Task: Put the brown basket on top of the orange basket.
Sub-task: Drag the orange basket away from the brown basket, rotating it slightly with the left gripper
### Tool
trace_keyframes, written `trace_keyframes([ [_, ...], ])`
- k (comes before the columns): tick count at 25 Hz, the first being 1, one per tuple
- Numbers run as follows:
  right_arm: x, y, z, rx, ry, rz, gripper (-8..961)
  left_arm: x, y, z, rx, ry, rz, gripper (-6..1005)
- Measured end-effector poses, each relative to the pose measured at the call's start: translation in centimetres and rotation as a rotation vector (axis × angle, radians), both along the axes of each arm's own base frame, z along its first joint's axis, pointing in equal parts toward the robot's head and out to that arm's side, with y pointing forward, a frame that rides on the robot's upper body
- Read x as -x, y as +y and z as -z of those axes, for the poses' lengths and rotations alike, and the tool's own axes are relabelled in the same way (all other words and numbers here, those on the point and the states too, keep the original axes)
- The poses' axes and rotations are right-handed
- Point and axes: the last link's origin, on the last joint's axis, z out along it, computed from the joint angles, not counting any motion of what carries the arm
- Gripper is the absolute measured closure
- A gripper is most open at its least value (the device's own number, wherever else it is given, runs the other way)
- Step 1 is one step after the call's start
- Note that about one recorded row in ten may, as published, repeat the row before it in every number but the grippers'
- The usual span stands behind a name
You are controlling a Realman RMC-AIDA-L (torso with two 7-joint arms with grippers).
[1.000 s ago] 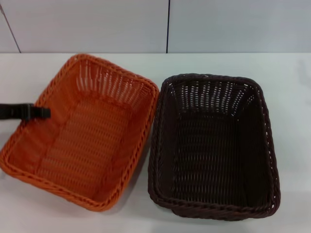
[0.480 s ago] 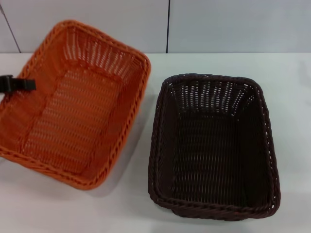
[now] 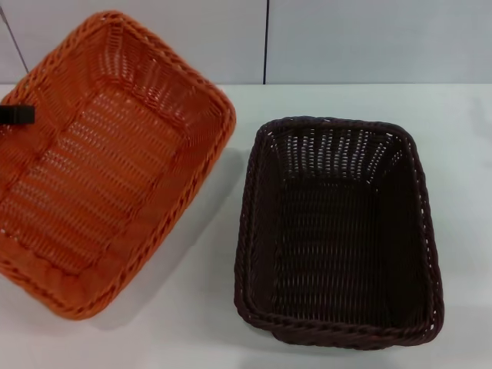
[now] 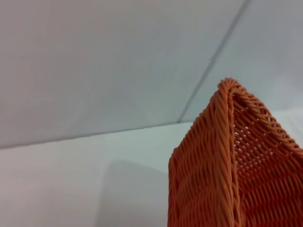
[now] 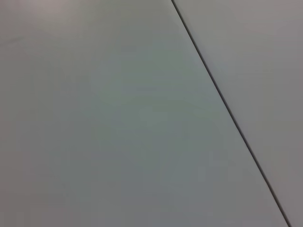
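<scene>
The orange basket (image 3: 108,161) hangs lifted and tilted above the white table (image 3: 215,323) at the left, its opening turned toward me. My left gripper (image 3: 17,114) shows as a black tip at the left edge, shut on the basket's left rim. The basket's corner also shows in the left wrist view (image 4: 222,175). The brown basket (image 3: 338,231) rests flat on the table at the right, apart from the orange one. My right gripper is out of view.
A pale wall with a dark vertical seam (image 3: 267,42) stands behind the table. The right wrist view shows only a plain surface with a dark seam (image 5: 227,109).
The orange basket has risen off the table, tilted and shifted left, away from the brown basket. My left gripper has moved up and left with it. The brown basket has not moved.
</scene>
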Motion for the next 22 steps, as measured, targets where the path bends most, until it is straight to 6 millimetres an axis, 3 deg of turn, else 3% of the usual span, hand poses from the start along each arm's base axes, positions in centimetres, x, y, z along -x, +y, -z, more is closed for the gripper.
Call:
trace_keyframes([
  [9,0.1,0.1,0.3,0.011,0.004,-0.002,368,-0.3,-0.1,-0.1,0.118,0.151,0.131,834],
  [12,0.1,0.0,0.5,0.017,0.007,-0.001,368,-0.3,0.1,0.9,0.224,0.28,0.181,834],
  [17,0.1,0.0,0.7,0.022,0.009,0.002,368,-1.0,0.6,2.8,0.291,0.291,0.231,835],
  [18,0.1,0.0,0.7,0.022,0.008,0.003,368,-1.6,1.3,4.1,0.315,0.303,0.252,835],
  [22,-0.2,-0.2,0.4,0.01,0.009,0.007,368,-2.7,2.5,5.7,0.308,0.324,0.285,835],
])
